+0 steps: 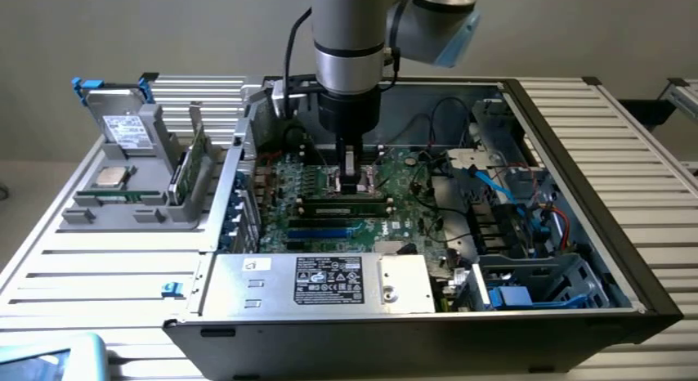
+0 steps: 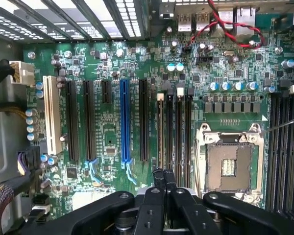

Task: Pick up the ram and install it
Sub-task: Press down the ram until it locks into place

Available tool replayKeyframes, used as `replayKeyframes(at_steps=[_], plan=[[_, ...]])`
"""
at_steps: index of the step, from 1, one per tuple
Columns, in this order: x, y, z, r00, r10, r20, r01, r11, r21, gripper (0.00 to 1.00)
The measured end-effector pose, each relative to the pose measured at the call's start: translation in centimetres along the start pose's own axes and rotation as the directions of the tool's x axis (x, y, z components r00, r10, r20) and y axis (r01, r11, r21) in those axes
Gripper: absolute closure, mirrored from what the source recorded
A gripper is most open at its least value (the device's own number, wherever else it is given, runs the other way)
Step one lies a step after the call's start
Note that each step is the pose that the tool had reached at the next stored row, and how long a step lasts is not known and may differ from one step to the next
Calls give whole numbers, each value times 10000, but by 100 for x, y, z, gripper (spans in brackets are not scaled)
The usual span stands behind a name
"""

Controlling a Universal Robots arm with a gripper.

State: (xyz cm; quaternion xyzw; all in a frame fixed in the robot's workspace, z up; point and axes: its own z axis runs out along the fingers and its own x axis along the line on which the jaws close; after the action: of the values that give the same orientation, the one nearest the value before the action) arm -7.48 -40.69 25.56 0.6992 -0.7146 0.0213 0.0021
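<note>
The ram (image 1: 346,206) is a long narrow green stick lying along the memory slots of the motherboard (image 1: 409,172) inside the open computer case. In the wrist view the ram (image 2: 160,132) appears as a thin edge standing in the slot nearest the blue connector. My gripper (image 1: 351,183) hangs straight down over the board, just behind the stick's middle in the exterior view. The gripper (image 2: 164,172) is shut, its black fingers pressed together with nothing between them. Whether the tips touch the stick cannot be told.
The empty processor socket (image 2: 229,164) lies beside the memory slots. A grey fixture (image 1: 131,205) at the exterior view's left holds a silver processor chip (image 1: 110,178) and an upright green board (image 1: 193,170). The power supply (image 1: 316,281) fills the case's front; cables and drive bays (image 1: 524,226) crowd its right.
</note>
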Motion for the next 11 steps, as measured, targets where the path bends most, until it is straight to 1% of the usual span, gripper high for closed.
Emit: replayKeyframes(at_steps=[1,11], plan=[[0,0,0,10000,0,0,0,10000,-14,89],[0,-1,0,10000,0,0,0,10000,-13,89]])
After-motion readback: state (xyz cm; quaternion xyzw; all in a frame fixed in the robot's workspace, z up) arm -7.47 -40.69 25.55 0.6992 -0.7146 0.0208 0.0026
